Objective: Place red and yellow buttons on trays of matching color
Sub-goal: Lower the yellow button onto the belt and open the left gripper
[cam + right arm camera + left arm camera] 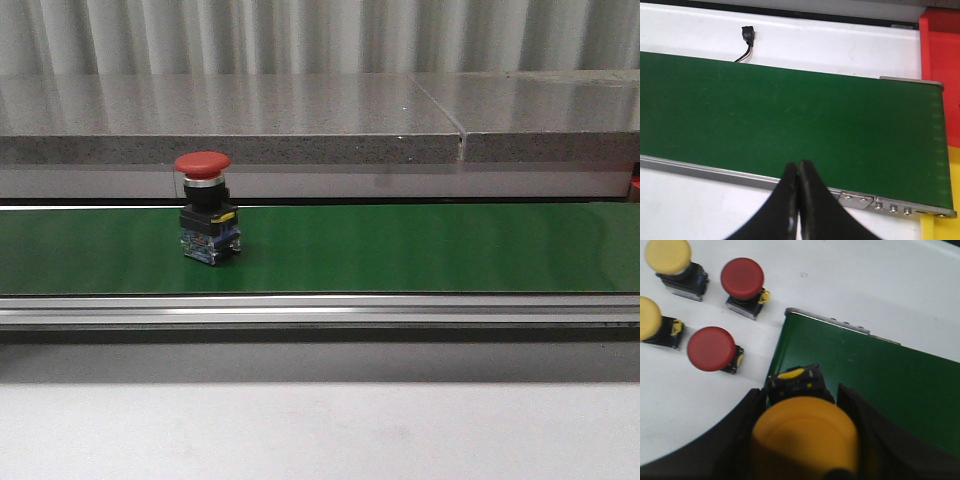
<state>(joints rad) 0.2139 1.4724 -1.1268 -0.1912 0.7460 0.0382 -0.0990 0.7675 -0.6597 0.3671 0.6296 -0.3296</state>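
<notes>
A red button [205,215] with a red dome cap, black body and blue-and-yellow base stands upright on the green conveyor belt [400,250], towards its left. My left gripper [802,402] is shut on a yellow button [805,435] and holds it over the end of the belt [865,370]. Two more yellow buttons [668,257] [647,317] and two red buttons [742,277] [711,348] stand on the white table beside that end. My right gripper [799,167] is shut and empty above the belt's edge. A red tray [942,45] and a yellow tray [942,231] lie past the belt's other end.
A grey stone ledge [300,120] runs behind the belt. The belt has an aluminium side rail [320,308]. A small black connector on a cable [747,36] lies on the white table [840,40] beyond the belt.
</notes>
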